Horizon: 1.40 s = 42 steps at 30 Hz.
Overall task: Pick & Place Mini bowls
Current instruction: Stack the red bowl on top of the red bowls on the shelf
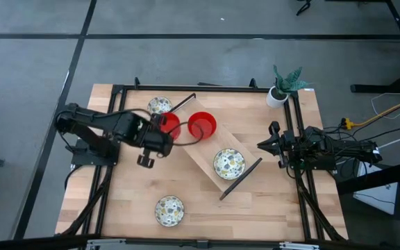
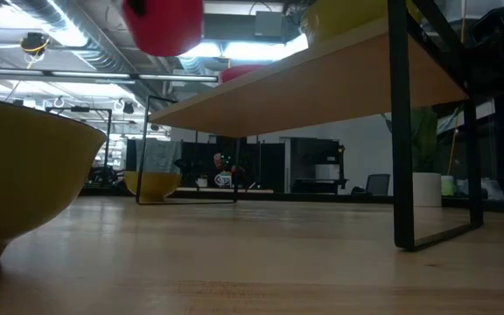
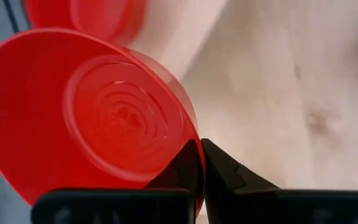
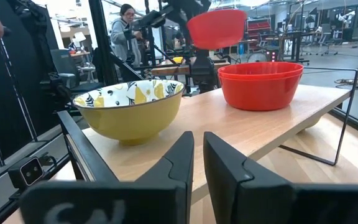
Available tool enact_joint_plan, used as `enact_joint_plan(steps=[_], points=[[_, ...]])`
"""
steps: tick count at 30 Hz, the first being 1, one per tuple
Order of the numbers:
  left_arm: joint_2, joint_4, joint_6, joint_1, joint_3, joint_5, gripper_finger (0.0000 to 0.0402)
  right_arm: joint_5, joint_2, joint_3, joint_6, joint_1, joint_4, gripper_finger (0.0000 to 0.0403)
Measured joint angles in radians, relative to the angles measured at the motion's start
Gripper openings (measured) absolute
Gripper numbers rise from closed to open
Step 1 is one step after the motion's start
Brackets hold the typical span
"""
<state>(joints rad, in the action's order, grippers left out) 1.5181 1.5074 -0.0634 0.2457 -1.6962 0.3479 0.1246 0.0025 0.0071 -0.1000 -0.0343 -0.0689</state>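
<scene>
A red mini bowl (image 1: 168,126) hangs in the air beside the raised wooden shelf (image 1: 203,163), its rim pinched in the fully closed left end effector (image 3: 201,163). Just past it, on the shelf's upper end, sit stacked red bowls (image 4: 260,82). A patterned bowl (image 1: 229,164) rests on the shelf's lower end, near a black frame bar. Another patterned bowl (image 1: 160,105) stands on the bench (image 1: 276,208) at the far edge, and a third (image 1: 169,210) lies near the front edge. The right end effector (image 4: 198,163) waits at the bench's right side, fingers nearly together and empty. A white pot with a plant (image 1: 282,90) occupies the far right corner. A person (image 4: 124,34) stands beyond the bench.
</scene>
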Motion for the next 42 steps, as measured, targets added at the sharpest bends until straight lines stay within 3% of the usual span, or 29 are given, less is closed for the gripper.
enact_joint_plan(steps=[14, 19, 42], points=[[0.000, -0.292, -0.254, -0.184, 0.000, 0.017, 0.0005, 0.000, 0.000, 0.000, 0.001, 0.000, 0.000, 0.0039], [0.013, -0.370, -0.317, -0.227, 0.000, -0.028, 0.0003, 0.000, 0.000, 0.000, 0.001, 0.000, 0.000, 0.0039], [0.145, -0.443, -0.475, -0.256, 0.000, -0.113, 0.0006, 0.000, 0.000, 0.000, 0.001, 0.000, 0.000, 0.0039]])
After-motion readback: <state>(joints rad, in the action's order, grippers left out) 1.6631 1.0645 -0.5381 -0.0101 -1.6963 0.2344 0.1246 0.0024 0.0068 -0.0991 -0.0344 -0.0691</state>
